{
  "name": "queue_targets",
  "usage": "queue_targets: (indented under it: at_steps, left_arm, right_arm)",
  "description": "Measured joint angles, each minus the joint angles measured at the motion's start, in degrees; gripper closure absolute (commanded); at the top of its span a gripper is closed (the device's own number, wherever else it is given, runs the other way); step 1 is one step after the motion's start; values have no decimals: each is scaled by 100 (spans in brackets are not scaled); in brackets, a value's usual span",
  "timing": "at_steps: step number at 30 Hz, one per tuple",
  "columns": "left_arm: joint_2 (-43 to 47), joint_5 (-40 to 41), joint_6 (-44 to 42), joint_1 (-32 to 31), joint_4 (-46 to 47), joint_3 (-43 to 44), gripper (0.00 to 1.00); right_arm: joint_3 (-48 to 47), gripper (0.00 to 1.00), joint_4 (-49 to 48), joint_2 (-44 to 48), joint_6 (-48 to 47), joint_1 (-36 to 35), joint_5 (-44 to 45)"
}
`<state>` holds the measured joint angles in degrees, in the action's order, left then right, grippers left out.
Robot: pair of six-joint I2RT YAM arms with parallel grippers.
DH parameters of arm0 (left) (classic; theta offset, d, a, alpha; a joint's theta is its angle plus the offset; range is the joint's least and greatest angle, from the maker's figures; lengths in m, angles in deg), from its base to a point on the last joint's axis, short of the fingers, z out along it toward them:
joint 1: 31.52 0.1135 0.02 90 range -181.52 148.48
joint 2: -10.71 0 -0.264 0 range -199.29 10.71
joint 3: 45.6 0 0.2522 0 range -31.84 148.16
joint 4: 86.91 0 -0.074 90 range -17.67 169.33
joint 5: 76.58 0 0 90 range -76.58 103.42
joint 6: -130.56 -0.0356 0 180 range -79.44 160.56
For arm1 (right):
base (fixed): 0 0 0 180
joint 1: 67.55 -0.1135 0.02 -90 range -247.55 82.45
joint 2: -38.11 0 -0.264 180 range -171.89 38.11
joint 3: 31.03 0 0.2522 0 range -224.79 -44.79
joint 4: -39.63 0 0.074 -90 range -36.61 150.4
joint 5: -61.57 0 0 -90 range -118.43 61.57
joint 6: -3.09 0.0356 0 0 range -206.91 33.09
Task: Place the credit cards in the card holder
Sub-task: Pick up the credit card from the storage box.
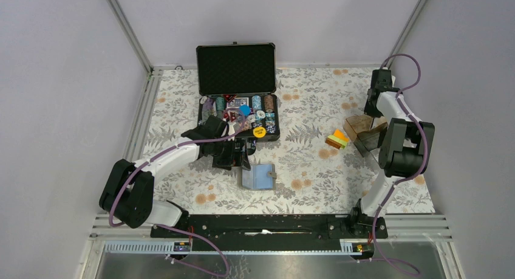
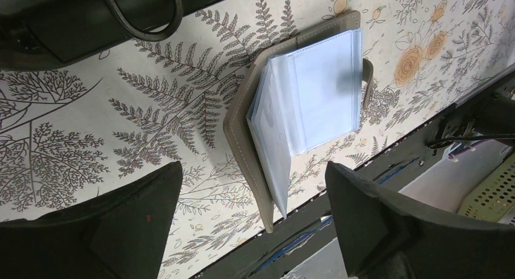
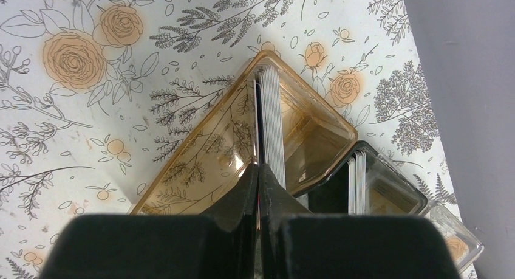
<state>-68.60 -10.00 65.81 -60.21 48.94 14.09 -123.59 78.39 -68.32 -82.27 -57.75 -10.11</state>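
Note:
The credit cards [image 1: 336, 139] stand in acrylic boxes at the right, and a small orange, yellow and green pile lies on the floral cloth right of centre. The grey card holder [image 1: 258, 177] lies open near the front, its clear sleeves [image 2: 310, 96] fanned up. My left gripper [image 1: 238, 154] [image 2: 254, 168] is open, with one end of the holder's cover between its wide-spread fingers and touching neither. My right gripper [image 3: 260, 169] is at the brownish acrylic box [image 3: 206, 151], shut on a thin card whose reddish edge shows between the pads. That card stands at the left end of an upright white-edged stack [image 3: 271, 121].
A large black chip case [image 1: 237, 96] stands open behind the left arm. A second, darker acrylic box [image 3: 388, 194] with its own card stack sits beside the brownish one. The right wall and the black front rail [image 1: 267, 230] bound the cloth.

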Motion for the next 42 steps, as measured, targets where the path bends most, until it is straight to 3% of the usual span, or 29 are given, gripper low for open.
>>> queue_targets:
  at_steps: [12,15,24,28,34,42]
  left_arm:
    - [7,0,-2,0,-2,0,8]
    - [17,4,-4,-2,-7,0,2]
    - [391,315,-48,-17,-122,0,1]
    - [824,656,-44,-17,-138,0,1]
    - [1742,916,234,-138,105,0,1]
    - [3390,748,1427,-1043,2166,-356,1]
  right_arm:
    - [85,100,-243,846,-52,0,-262]
    - [186,100,-369,1119,-46,0,-345]
    - [981,100,-533,2435,286,-96,-1174]
    - [1637,100,-754,3427,640,-540,-1718]
    - [2583,100,-1499,4697,1425,-1812,-2693]
    - [3814,100,-3445,5134,2933,-2911,-3908]
